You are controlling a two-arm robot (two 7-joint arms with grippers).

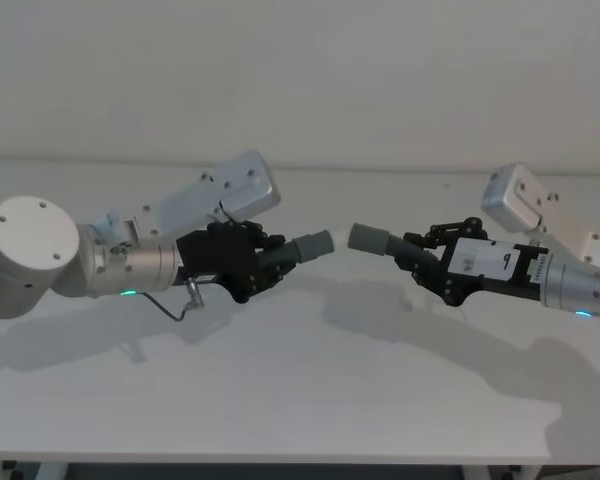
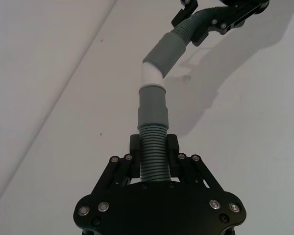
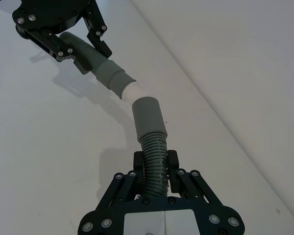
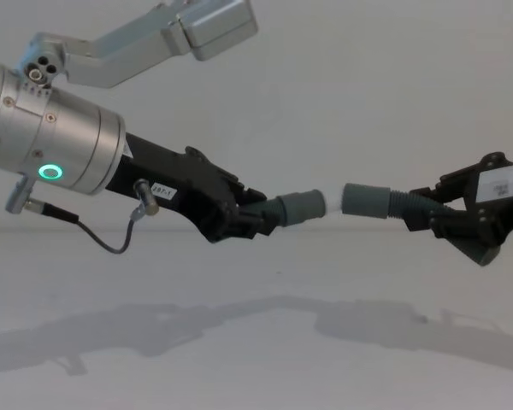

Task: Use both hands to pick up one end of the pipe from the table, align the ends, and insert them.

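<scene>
Head view: left gripper clamped on the ribbed part of one pipe piece, held clear above the table. Its cuff ends in a pale whitish tip pointing toward the right gripper, which is clamped on the second pipe piece. The two ends face each other with a small gap between them, not joined. Plain pale wall behind; arm shadows lie on the table.

Left wrist view: left gripper's jaws closed against the ribbed tube on both sides. Grey cuff beyond the jaws, white tip at its end, just beside the mouth of the other cuff and at a slight angle to it. From this angle cannot tell whether the tip touches or has entered. Right gripper farther off, cut by the frame edge.

Right wrist view: right gripper's jaws closed on the ribbed tube. Its cuff is near the white tip of the other piece, axes not in line, no table visible between them. Left gripper farther off holds its ribbed section.

Chest view: both pieces raised well above the table. Left gripper and right gripper each closed on a tube; the tip nearly meets the right cuff. The right arm is cut off at the frame edge
</scene>
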